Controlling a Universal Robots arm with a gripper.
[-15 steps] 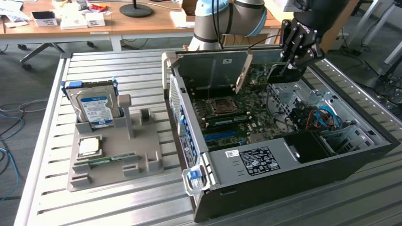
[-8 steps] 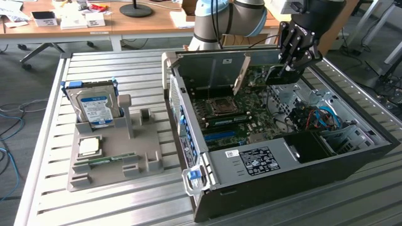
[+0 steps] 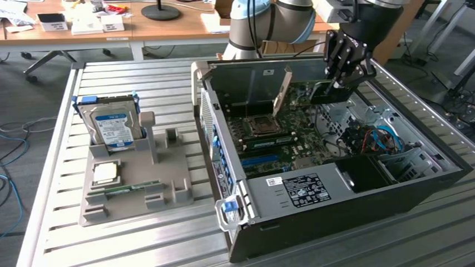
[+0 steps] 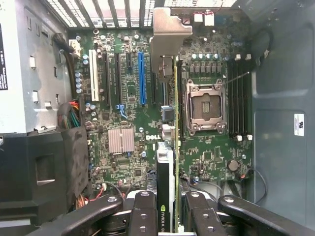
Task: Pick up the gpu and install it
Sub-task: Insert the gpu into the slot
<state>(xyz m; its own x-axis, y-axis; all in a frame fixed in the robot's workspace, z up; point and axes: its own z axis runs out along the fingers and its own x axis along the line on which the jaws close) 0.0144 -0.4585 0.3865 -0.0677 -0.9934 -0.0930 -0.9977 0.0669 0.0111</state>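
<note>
Clamped on edge in the gripper, fingers pinching its near end: the gpu. Upright over the motherboard, between blue slot and CPU socket. Long axis straight out from the fingers, silver bracket toward the case rear edge.

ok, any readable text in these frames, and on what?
"DELL": printed on the motherboard.
Too small or blurred to read:
label on the hard drive
label on the power supply
sticker on the case wall
green logo on the gpu
</note>
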